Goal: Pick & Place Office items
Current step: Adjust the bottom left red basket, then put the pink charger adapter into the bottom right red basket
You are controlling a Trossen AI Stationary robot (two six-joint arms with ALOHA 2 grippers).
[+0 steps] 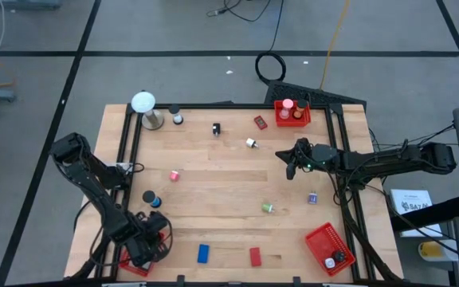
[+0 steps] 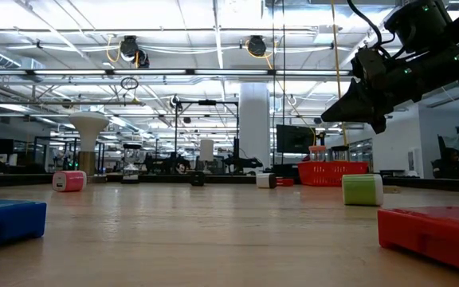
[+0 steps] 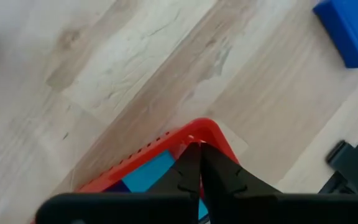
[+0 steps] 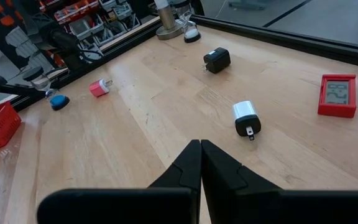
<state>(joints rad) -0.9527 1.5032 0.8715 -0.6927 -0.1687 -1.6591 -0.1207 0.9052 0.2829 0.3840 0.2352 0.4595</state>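
Observation:
My left gripper point(image 1: 144, 244) points down, shut and empty, over the red mesh basket point(image 3: 191, 134) at the table's near left corner. A teal piece point(image 3: 149, 175) lies in that basket. My right gripper point(image 1: 292, 163) hovers shut and empty above the table's right middle, also seen in the low view as my right gripper point(image 2: 330, 118). Office items lie loose on the wood: a blue block point(image 1: 203, 253), a red block point(image 1: 255, 256), a green plug point(image 1: 268, 207), a pink piece point(image 1: 174, 175), a white plug point(image 4: 246, 118), a black plug point(image 4: 217, 60) and a flat red piece point(image 4: 337, 95).
A white ball on a metal stand point(image 1: 144, 106) stands at the far left. One red basket point(image 1: 292, 113) holding items sits at the far right, another point(image 1: 329, 247) at the near right corner. Black rails point(image 1: 343, 183) frame the table. Bare wood lies across the table's middle.

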